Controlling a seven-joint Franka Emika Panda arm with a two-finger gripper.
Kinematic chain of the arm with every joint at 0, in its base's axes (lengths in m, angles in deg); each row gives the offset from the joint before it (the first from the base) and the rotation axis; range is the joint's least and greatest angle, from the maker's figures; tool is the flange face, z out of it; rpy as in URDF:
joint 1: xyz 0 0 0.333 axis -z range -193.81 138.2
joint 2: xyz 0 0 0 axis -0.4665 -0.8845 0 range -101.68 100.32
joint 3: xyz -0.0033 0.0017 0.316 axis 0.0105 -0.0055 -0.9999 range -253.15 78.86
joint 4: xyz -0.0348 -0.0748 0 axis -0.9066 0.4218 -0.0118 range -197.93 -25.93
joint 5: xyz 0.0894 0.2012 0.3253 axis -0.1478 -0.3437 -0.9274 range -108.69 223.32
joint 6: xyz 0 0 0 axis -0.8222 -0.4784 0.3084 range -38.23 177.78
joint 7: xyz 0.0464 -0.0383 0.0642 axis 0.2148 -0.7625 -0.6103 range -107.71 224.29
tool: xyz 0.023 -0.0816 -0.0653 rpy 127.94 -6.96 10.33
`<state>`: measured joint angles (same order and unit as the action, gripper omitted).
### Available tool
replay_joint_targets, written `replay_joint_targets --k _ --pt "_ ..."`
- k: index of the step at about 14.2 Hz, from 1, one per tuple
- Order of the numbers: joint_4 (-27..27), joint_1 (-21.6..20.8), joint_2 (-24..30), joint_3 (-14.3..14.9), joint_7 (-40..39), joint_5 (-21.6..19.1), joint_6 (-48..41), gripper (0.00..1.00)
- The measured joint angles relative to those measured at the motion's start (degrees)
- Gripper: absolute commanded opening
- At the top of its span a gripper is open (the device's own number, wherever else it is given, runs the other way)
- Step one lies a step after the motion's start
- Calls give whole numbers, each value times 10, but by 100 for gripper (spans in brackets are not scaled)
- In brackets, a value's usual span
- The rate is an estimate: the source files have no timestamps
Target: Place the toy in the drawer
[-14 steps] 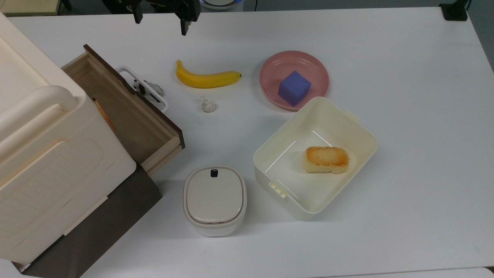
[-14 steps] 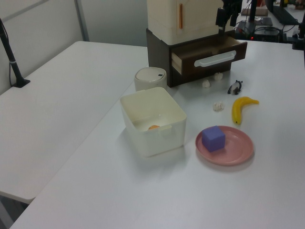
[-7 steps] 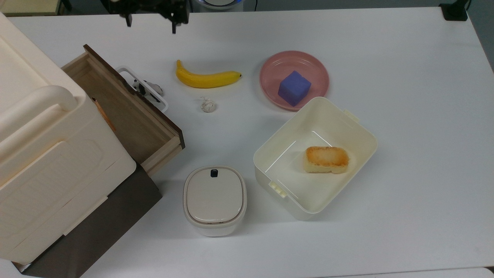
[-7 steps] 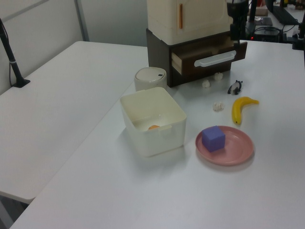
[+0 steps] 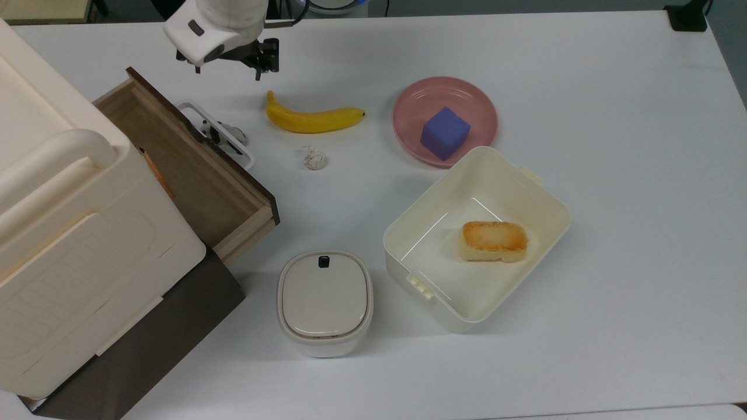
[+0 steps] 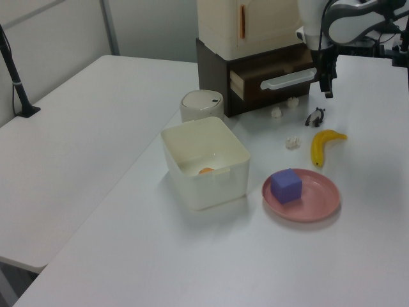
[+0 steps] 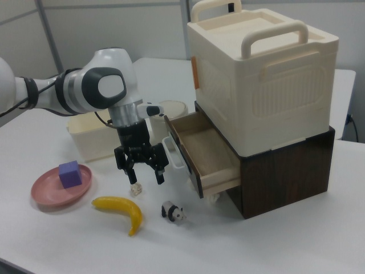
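Note:
The toy (image 5: 224, 133), a tiny white figurine with black patches, stands on the table a little clear of the white loop handle of the drawer (image 5: 192, 169). It also shows in the left view (image 6: 314, 117) and the right view (image 7: 174, 212). The light-wood drawer (image 7: 202, 142) is pulled out, and its floor is bare. My gripper (image 5: 227, 71) hangs open above the table with nothing between its fingers. In the top view it sits toward the top edge from the toy. The right view shows the gripper (image 7: 144, 174) well above the toy and to the right view's left.
A banana (image 5: 312, 118) and a crumpled paper ball (image 5: 314, 158) lie near the toy. A pink plate (image 5: 408, 111) holds a purple cube (image 5: 444, 132). A cream tub (image 5: 543, 198) holds a bread piece. A lidded pot (image 5: 324, 300) stands in front. A big cream box (image 7: 268, 80) tops the cabinet.
The arm has come in from the top view's top edge, and the gripper has moved down toward the table, closer to the toy. Nothing on the table has moved.

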<state>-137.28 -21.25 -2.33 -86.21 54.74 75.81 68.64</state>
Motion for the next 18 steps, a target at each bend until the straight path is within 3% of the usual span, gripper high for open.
replay_joint_targets --k 4,8,13,18 --pt "-33 7 -6 0 1 23 49 100" --pt "-42 7 -41 0 52 51 98 100" --pt "-42 -2 -90 -2 217 120 167 100" --pt "-42 -3 -102 -3 274 124 170 100"
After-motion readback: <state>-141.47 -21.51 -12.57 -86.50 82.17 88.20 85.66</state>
